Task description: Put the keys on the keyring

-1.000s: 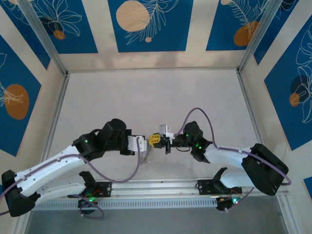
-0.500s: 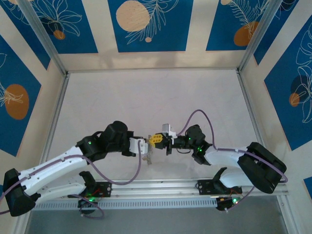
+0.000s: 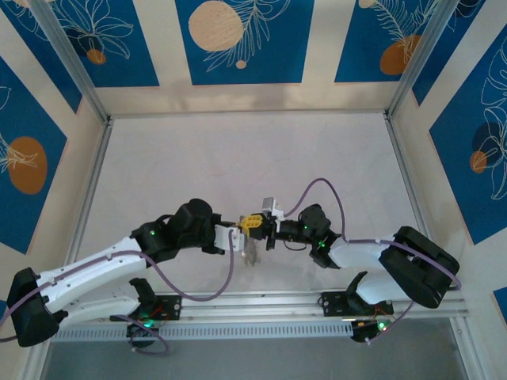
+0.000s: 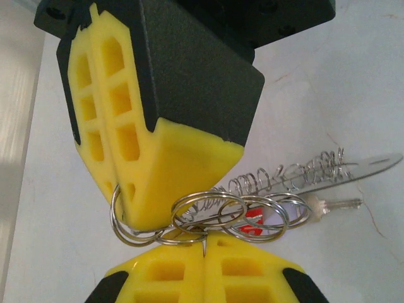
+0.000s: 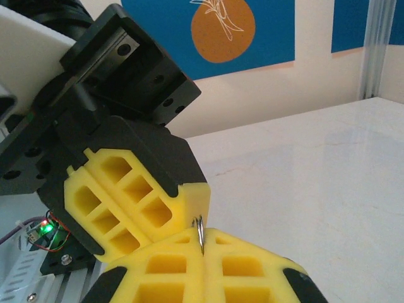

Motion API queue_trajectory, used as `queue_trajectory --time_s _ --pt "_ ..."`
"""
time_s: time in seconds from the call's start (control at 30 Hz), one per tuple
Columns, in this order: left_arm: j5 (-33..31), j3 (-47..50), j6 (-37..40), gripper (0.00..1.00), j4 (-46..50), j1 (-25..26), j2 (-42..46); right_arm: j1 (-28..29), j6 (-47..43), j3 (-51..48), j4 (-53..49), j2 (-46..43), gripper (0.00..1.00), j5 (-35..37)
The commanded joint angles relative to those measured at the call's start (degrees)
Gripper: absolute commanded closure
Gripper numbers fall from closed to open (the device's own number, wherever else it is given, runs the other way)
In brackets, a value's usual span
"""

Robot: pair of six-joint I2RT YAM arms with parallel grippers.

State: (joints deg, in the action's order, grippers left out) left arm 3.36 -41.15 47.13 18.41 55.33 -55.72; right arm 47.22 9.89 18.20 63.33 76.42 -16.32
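Both grippers meet tip to tip above the near middle of the table. In the left wrist view my left gripper (image 4: 204, 245) is shut on a thin metal wire of the keyring (image 4: 208, 218), a bunch of linked metal rings with a wire coil (image 4: 284, 177). A red-headed key (image 4: 254, 222) and a pale-headed key (image 4: 319, 206) hang among the rings. My right gripper (image 5: 201, 243) is shut on a split ring (image 5: 199, 228), seen edge-on. From above, the left gripper (image 3: 240, 237) and right gripper (image 3: 257, 226) touch, and the keys (image 3: 252, 255) dangle below them.
The white table (image 3: 238, 158) lies open behind the arms. Metal frame posts (image 3: 79, 71) and blue patterned walls (image 3: 238, 39) enclose it. A rail (image 3: 253, 305) with both arm bases runs along the near edge.
The left arm has pushed a little further toward the right one and nearer the front edge, the grippers staying shut. The dangling keys have shifted slightly right with the left arm.
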Motion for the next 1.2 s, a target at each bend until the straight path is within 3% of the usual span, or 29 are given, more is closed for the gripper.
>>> queue_trajectory --time_s 0.0,0.23,0.33,0.63,0.83,1.17 --pt "0.83 0.46 1.25 1.0 -0.55 1.86 -0.67 0.91 0.76 1.04 3.21 -0.13 1.0 6.62" --pt "-0.41 0.36 -0.36 1.0 -0.48 2.33 -0.25 1.96 1.34 0.84 4.96 -0.22 1.0 7.24" --pt "-0.53 2.44 -0.14 0.76 -1.13 1.86 4.8 1.73 0.17 0.28 6.01 -0.53 1.0 6.37" --pt "4.6 3.85 -8.62 0.72 -0.57 -4.2 17.13 0.18 -6.29 -0.01 5.57 -2.81 1.0 -3.32" --pt "16.46 -1.38 -13.79 0.67 3.62 -7.59 11.78 -0.59 -8.17 0.0 4.69 -3.48 1.0 -7.02" --pt "23.3 -4.37 -16.33 0.7 3.8 -8.57 2.31 -0.64 -10.04 0.17 2.69 -5.18 1.0 -9.07"
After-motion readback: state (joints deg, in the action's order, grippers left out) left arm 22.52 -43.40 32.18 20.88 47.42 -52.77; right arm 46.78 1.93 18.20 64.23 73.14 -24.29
